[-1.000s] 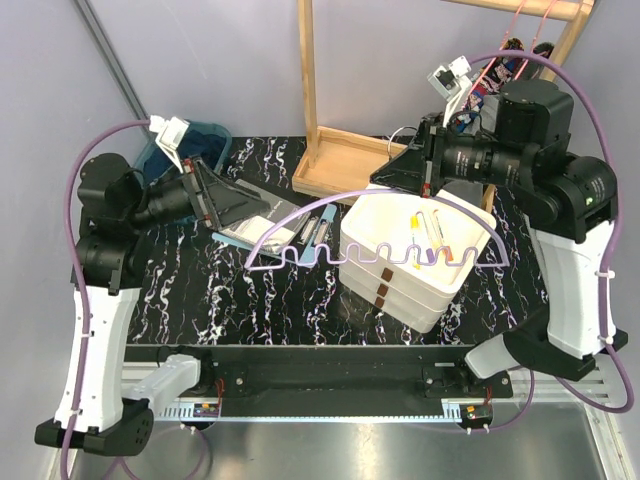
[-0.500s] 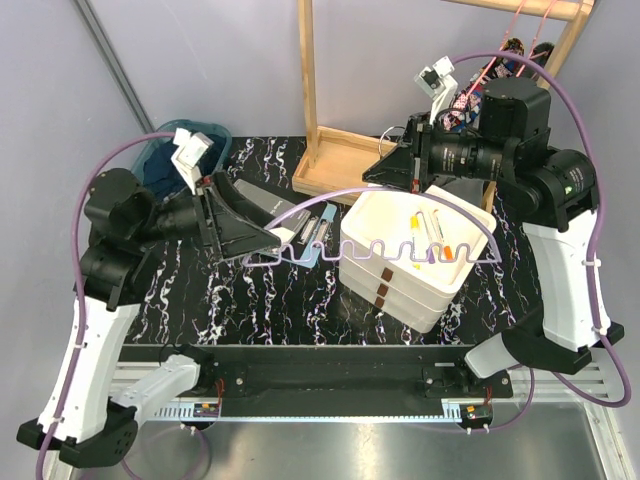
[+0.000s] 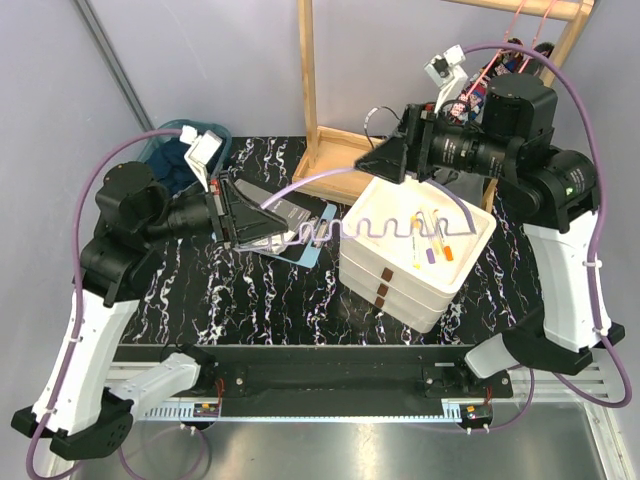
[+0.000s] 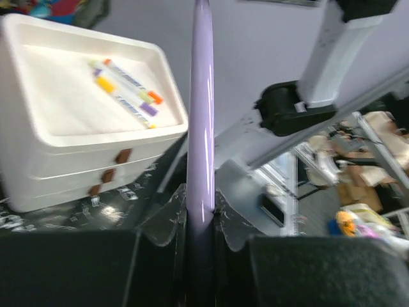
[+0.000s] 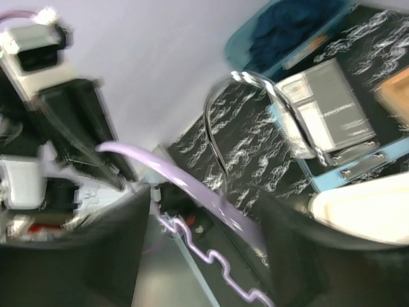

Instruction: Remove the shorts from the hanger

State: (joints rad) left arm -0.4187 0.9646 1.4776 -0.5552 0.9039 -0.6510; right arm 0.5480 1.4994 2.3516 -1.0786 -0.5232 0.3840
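Lilac hanger point(image 4: 201, 128) hung pinched at nine o'clock by the left hand point(image 3: 268, 225). The right hand point(image 3: 368, 165) gaped wide at twelve.

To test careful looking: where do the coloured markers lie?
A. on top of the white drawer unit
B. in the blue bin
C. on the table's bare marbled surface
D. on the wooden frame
A: the markers lie in the tray-like top of the drawer unit.
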